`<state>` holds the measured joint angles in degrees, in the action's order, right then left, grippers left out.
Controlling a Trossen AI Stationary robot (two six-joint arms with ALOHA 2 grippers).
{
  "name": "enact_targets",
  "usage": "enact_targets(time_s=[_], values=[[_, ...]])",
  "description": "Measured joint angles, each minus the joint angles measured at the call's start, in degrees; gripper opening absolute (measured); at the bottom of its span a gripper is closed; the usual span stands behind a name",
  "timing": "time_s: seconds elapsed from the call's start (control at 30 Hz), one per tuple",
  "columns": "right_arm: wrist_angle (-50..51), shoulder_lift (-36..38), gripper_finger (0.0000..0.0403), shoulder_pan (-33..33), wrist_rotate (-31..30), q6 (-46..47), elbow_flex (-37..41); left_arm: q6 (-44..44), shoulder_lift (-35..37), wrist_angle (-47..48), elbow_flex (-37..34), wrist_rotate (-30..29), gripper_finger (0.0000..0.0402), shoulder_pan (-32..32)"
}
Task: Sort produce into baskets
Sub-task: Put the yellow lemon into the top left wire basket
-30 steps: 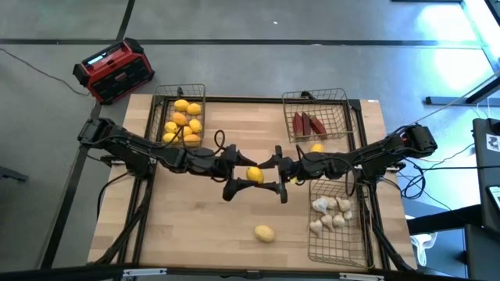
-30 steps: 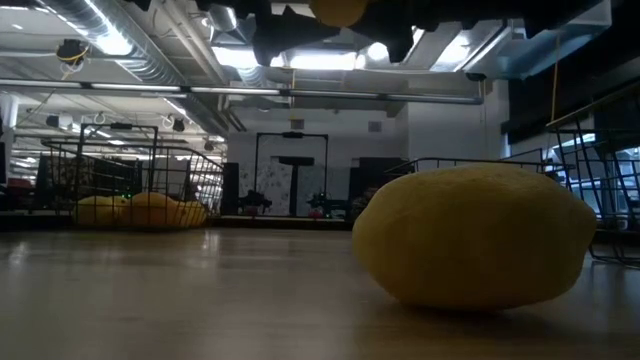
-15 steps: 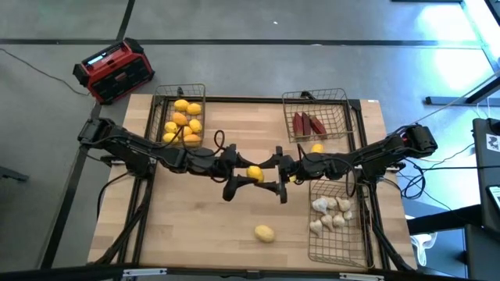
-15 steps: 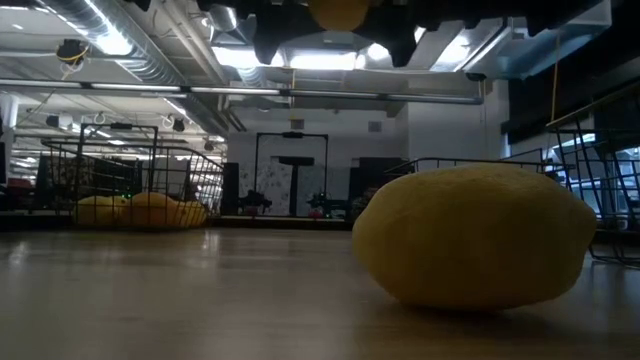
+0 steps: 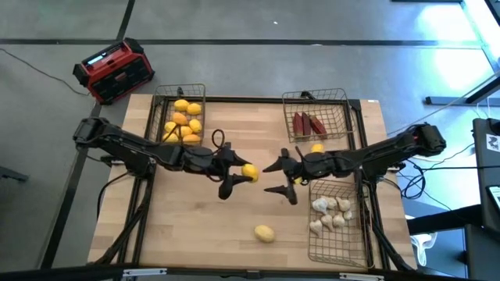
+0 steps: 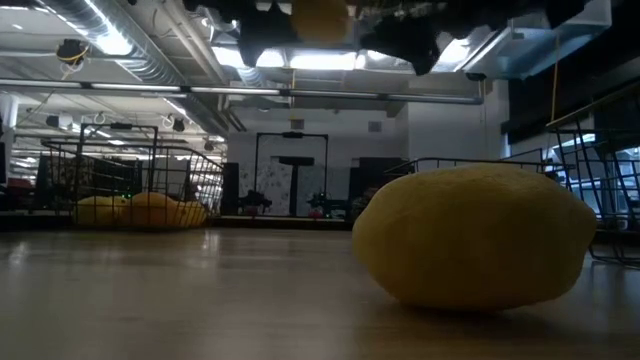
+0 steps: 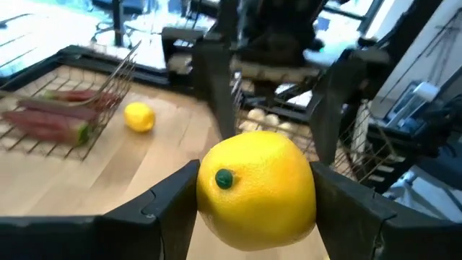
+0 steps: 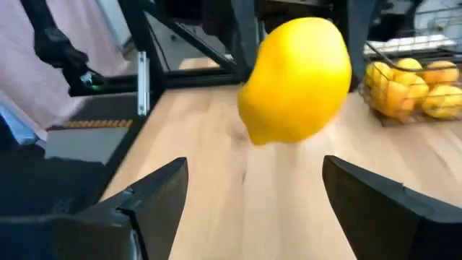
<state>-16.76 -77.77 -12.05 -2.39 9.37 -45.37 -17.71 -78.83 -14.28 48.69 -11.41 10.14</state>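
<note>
We judge a handover: left gripper [image 7: 254, 198] clamps the lemon [image 5: 249, 172]; right gripper [image 5: 275, 177] gapes empty. Next, carry to lemon basket [image 5: 158, 109].

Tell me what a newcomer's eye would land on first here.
First, mid-table, the left gripper pinching a yellow lemon, with the right gripper standing open just across from it. Next, a second lemon lying loose on the wood near the front edge, looming large in the low view.
</note>
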Motion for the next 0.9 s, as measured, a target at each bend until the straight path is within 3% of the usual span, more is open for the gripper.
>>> enact_targets(time_s=[0.17, 0.43, 0.77, 0.9], values=[[5.5, 3.3, 0.0316, 0.1, -4.0, 1.1, -0.1, -0.1, 3.3, 6.1, -0.1, -1.0, 0.0230, 0.1], [8.0, 2.5, 0.0316, 0.1, -4.5, 2.2, -0.1, -0.7, 11.8, 20.2, -0.1, -9.9, 0.0231, 0.0], [7.5, -0.9, 0.0317, 0.1, -4.6, 2.9, -0.1, -4.8, 22.9, 38.7, 0.0, -29.2, 0.0232, -0.5], [7.6, -1.6, 0.0317, 0.1, -4.7, 3.9, 0.0, -7.2, 25.8, 44.5, 0.0, -34.2, 0.0232, -2.7]])
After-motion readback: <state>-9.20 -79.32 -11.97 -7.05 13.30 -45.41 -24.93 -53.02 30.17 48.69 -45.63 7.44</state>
